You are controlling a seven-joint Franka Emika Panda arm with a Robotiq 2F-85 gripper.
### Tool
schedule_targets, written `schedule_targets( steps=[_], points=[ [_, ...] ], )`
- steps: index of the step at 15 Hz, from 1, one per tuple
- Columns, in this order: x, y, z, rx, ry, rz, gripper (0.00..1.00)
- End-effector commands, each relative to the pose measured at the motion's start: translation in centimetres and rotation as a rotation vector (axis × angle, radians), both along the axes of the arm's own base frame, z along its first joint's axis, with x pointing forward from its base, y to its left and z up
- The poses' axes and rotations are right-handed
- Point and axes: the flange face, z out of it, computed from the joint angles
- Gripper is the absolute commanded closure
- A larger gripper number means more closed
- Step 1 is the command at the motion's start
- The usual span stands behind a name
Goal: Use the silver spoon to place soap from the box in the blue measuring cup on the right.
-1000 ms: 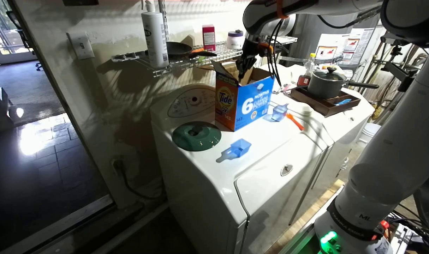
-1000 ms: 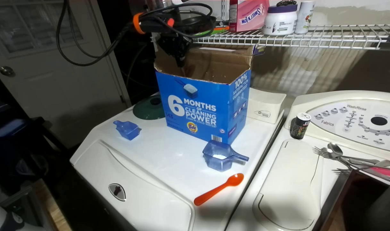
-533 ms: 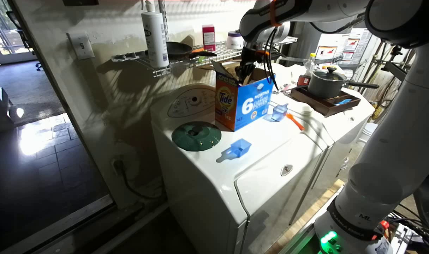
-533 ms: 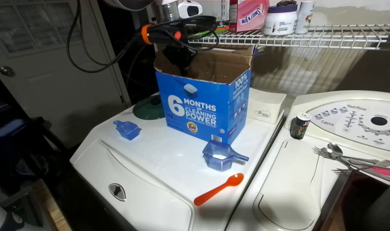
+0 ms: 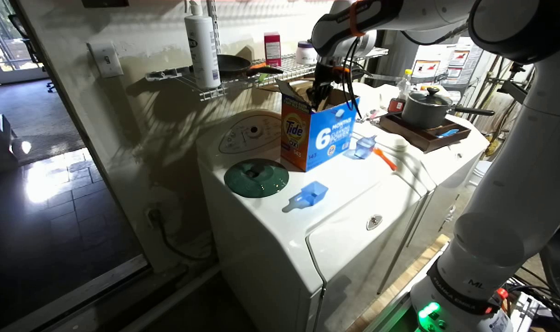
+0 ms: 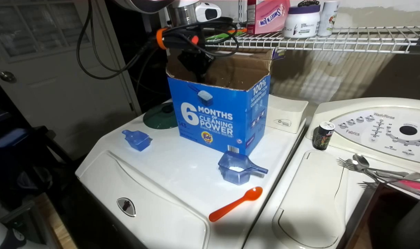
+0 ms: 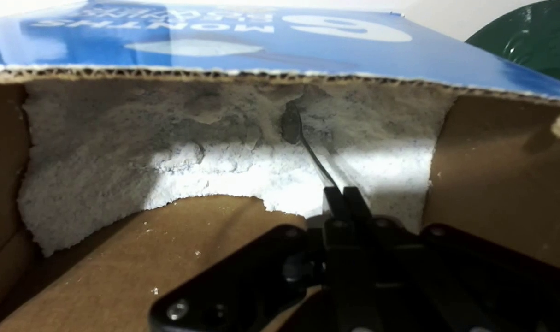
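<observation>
Scooping, we judge: inside the box (image 6: 220,107), our gripper (image 7: 344,196) pinches the silver spoon (image 7: 291,124) at the soap (image 7: 229,159). Next we should open the gripper and let go of the spoon in the box.

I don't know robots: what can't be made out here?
Handle end of the spoon: wrist view, covered by the gripper.
Whether its bowl carries soap: wrist view, pushed into the soap; both exterior views, hidden by the box.
Soap depth: wrist view, only the surface shows.
Print on the black container: an exterior view, too small.
</observation>
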Motion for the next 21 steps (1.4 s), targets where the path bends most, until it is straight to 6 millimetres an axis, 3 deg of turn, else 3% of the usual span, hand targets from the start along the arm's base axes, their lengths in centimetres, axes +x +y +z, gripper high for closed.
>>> schedule_targets(
  steps=[1, 3, 4, 7, 15, 21],
  points=[
    [0.8, -0.3, -1.2, 0.004, 0.034, 0.012, 0.99],
    [0.7, -0.4, -1.0, 0.002, 0.037, 0.016, 0.99],
    [0.6, -0.6, -0.8, -0.005, 0.034, 0.012, 0.71],
    [0.4, -1.0, -0.4, -0.021, 0.032, 0.006, 0.58],
    [0.1, -1.6, 2.4, -0.054, -0.014, -0.006, 0.01],
    [-0.5, -1.6, 5.9, -0.094, -0.052, -0.009, 0.0]
  ],
)
